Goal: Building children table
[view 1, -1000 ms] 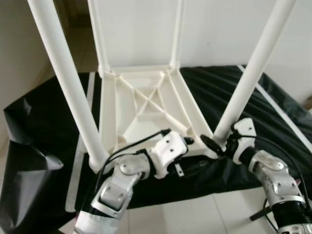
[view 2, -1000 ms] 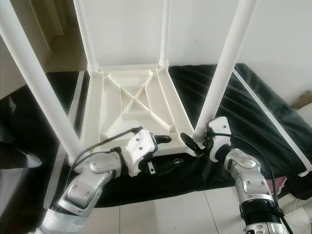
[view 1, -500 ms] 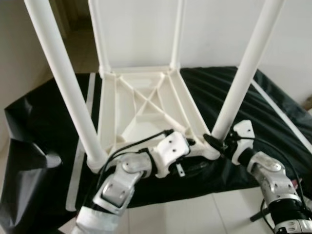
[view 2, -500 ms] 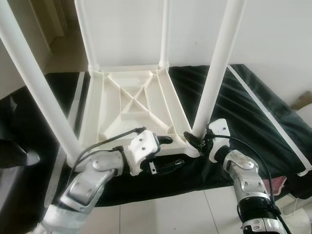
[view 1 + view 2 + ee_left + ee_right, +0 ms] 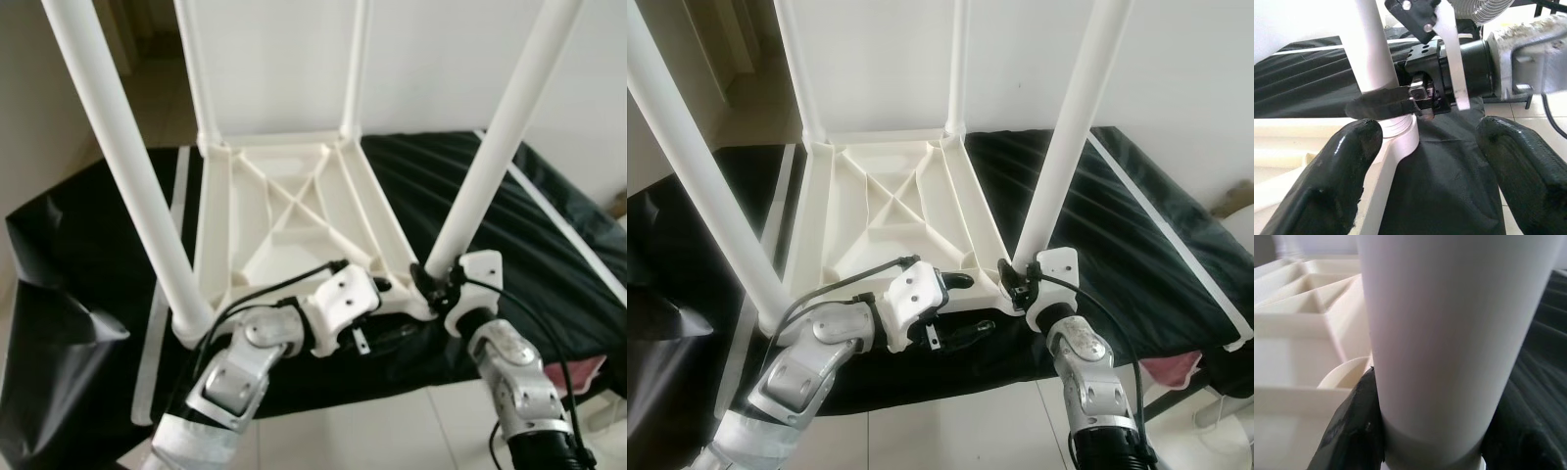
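Since before, right gripper (image 5: 1019, 281) has closed around the near right leg (image 5: 487, 166) at its base; left gripper (image 5: 1425, 161) stays open beside the tabletop (image 5: 294, 211). Twisting crookedly may jam the leg.

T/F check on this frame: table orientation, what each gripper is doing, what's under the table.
1. The table lies upside down with four legs pointing up. True.
2. The right gripper is clamped around the base of the near right leg. True.
3. The left gripper is shut on the near left leg. False: it is open at the table's near edge, gripping nothing.
4. The table rests on a bare wooden floor. False: it sits on a black sheet.
5. The near right leg has been pulled out and lies flat. False: it stands in its corner socket.
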Tool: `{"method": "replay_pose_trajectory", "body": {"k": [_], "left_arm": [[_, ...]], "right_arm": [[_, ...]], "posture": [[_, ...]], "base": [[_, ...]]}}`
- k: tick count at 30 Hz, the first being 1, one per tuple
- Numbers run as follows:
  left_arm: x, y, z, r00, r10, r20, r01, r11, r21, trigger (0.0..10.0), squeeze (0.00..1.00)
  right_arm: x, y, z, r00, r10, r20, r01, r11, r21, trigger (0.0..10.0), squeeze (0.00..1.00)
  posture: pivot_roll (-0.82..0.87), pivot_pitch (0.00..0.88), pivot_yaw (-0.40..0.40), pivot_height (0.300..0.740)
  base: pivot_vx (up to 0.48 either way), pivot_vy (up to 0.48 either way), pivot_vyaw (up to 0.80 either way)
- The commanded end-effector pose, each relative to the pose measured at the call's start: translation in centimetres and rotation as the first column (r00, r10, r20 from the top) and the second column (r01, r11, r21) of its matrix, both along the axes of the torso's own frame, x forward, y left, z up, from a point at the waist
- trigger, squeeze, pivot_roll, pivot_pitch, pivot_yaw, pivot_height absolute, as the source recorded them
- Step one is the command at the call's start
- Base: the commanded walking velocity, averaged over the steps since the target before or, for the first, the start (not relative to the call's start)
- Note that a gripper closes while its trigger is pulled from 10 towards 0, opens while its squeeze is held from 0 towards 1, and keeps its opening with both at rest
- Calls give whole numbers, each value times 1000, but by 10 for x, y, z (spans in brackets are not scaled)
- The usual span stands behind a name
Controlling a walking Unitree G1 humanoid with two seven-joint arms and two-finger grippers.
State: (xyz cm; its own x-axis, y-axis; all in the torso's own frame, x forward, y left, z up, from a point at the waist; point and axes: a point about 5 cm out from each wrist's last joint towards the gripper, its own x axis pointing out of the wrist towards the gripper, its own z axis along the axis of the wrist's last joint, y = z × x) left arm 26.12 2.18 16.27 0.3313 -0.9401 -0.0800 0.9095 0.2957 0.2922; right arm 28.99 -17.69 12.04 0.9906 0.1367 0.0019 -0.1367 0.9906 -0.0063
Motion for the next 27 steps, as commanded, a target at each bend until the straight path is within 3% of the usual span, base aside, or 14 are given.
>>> {"method": "replay_pose_trajectory", "body": {"k": [1,3,8,11,14,19,20,22,23,24,25,27], "left_arm": [[1,1,-6,999,34,-14,-34,999,8,10000,0],[-2,2,-8,999,25,-21,-25,1000,15,10000,0],[-2,2,-9,999,23,-27,-23,1000,18,10000,0],[-1,3,-9,999,30,-28,-29,999,19,10000,0],[-2,2,-10,999,28,-28,-28,999,15,10000,0],[-4,1,-10,999,22,-28,-22,1000,15,10000,0],[-4,2,-10,999,22,-29,-22,1000,15,10000,0],[-4,2,-10,999,22,-29,-22,1000,15,10000,0],[-4,2,-11,999,23,-29,-22,1000,16,10000,0],[-4,2,-11,999,23,-29,-22,1000,16,10000,0],[-4,3,-11,999,25,-30,-24,1000,17,10000,0],[-4,3,-11,999,26,-31,-25,1000,18,10000,0]], "right_arm": [[-7,2,-20,989,-95,-115,95,995,-5,10000,0],[-12,8,-24,973,-183,-143,186,983,9,10000,0],[-19,24,-26,945,-284,-162,297,953,63,10000,0],[-18,26,-25,939,-296,-173,314,945,91,10000,0],[-16,36,-15,960,-251,-124,268,952,146,10000,0],[-20,34,-10,964,-247,-100,259,956,140,10000,0],[-21,34,-10,962,-253,-101,265,954,137,10000,282],[-21,34,-10,962,-253,-101,265,954,137,10000,282],[-21,34,-9,960,-259,-102,272,953,137,10000,863],[-21,34,-9,960,-259,-102,272,953,137,10000,863],[-22,34,-6,963,-253,-89,263,955,135,10000,1000],[-23,34,-4,964,-252,-81,261,956,132,10000,1000]], "posture": [[38,0,-30,740],[39,0,-29,740],[46,0,-33,740],[46,0,-33,740],[43,0,-31,740],[41,0,-31,740],[41,0,-31,740],[41,0,-31,740],[39,0,-31,740],[39,0,-31,740],[38,0,-30,740],[38,0,-30,740]], "base": [[0,0,0],[0,0,0],[0,0,0],[0,0,0],[0,0,0],[0,0,0],[0,0,0],[0,0,0],[0,0,0],[0,0,0],[0,0,0],[0,0,0]]}}
